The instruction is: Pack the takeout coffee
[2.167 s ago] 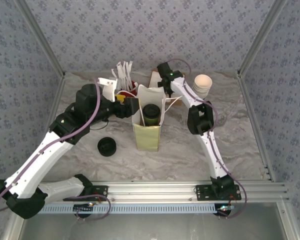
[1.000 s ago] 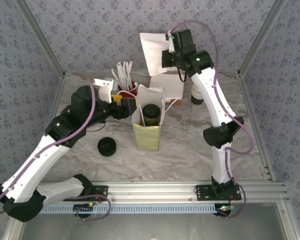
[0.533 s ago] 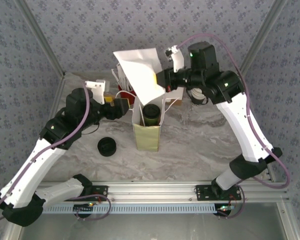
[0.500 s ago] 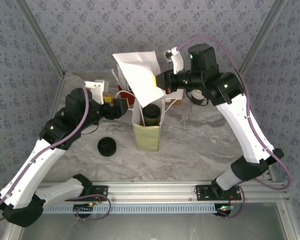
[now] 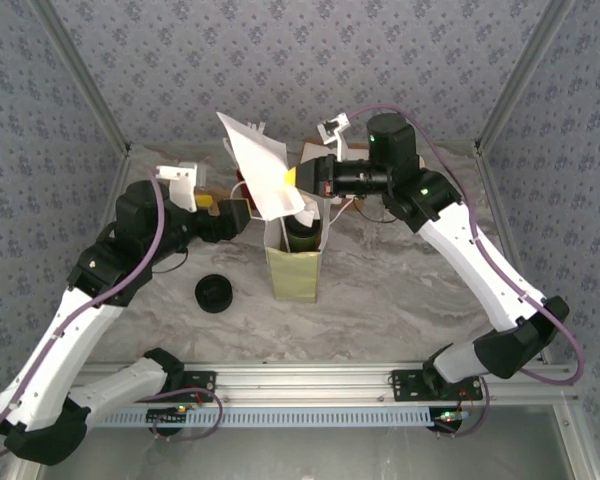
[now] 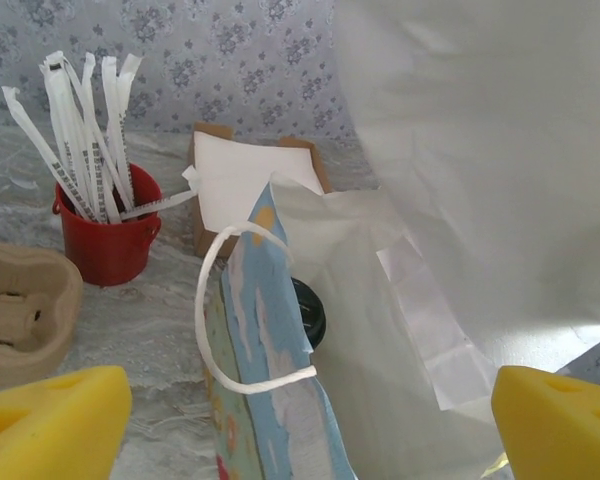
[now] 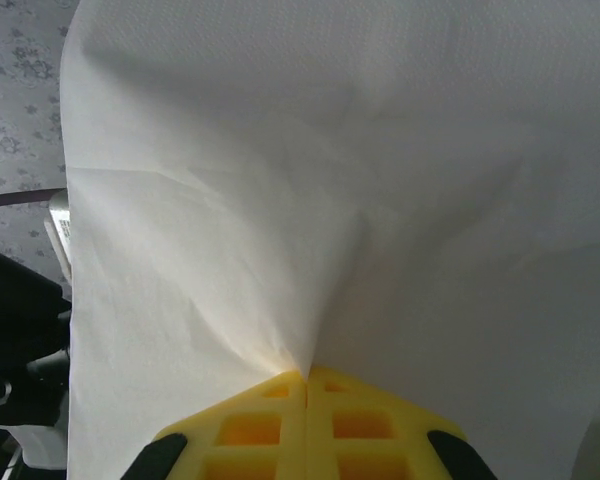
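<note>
The takeout coffee (image 5: 303, 238), a dark cup with a black lid (image 6: 311, 312), stands inside the open paper bag (image 5: 293, 270) at the table's middle. The bag's blue-patterned wall (image 6: 270, 340) and white string handle show close up in the left wrist view. My right gripper (image 5: 293, 178) is shut on a white paper napkin (image 5: 255, 165), which it holds just above the bag's mouth. Its yellow fingers pinch the sheet (image 7: 310, 200) near its middle. My left gripper (image 5: 225, 213) is open just left of the bag, its yellow pads (image 6: 50, 420) apart with the bag's edge between them, untouched.
A lone black lid (image 5: 214, 293) lies left of the bag. Behind it are a red cup of wrapped straws (image 6: 105, 235), a brown holder of napkins (image 6: 245, 180) and a cardboard cup carrier (image 6: 20, 310).
The right arm swung the napkin from low at the back up and left over the bag. The left gripper opened wider and drew back a little to the left.
</note>
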You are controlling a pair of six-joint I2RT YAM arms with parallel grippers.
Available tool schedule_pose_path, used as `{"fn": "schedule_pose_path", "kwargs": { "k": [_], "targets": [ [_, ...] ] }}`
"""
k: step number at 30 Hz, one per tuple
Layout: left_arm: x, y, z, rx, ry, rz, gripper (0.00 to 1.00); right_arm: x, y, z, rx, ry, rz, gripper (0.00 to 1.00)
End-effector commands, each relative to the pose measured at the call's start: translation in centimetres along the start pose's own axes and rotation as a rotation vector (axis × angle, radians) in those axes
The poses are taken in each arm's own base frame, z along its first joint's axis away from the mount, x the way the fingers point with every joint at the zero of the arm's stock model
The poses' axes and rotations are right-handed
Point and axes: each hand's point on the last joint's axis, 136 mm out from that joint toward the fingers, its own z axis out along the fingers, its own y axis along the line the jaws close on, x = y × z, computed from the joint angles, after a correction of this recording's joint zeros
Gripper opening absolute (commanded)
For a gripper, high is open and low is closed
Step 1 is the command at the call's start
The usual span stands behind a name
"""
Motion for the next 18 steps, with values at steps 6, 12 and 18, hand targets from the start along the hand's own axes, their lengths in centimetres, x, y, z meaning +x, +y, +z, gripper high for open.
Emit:
{"fn": "schedule_pose_path", "kwargs": {
  "k": [6, 12, 18],
  "targets": [
    [-3.4, -4.0, -3.1, 0.179, -0.070, 0.017, 0.96, -0.6, 0.2, -1.4, -0.014, -0.043, -0.011, 0.00],
    [-3.1, -3.5, -3.0, 0.153, -0.067, 0.020, 0.96, 0.9, -1.5, 0.5, -0.062, -0.030, 0.107, 0.00],
    [-2.6, -3.4, -2.1, 0.162, -0.055, 0.002, 0.97, 2.0, -4.4, 1.1, -0.004, -0.042, 0.186, 0.00]
  ]
}}
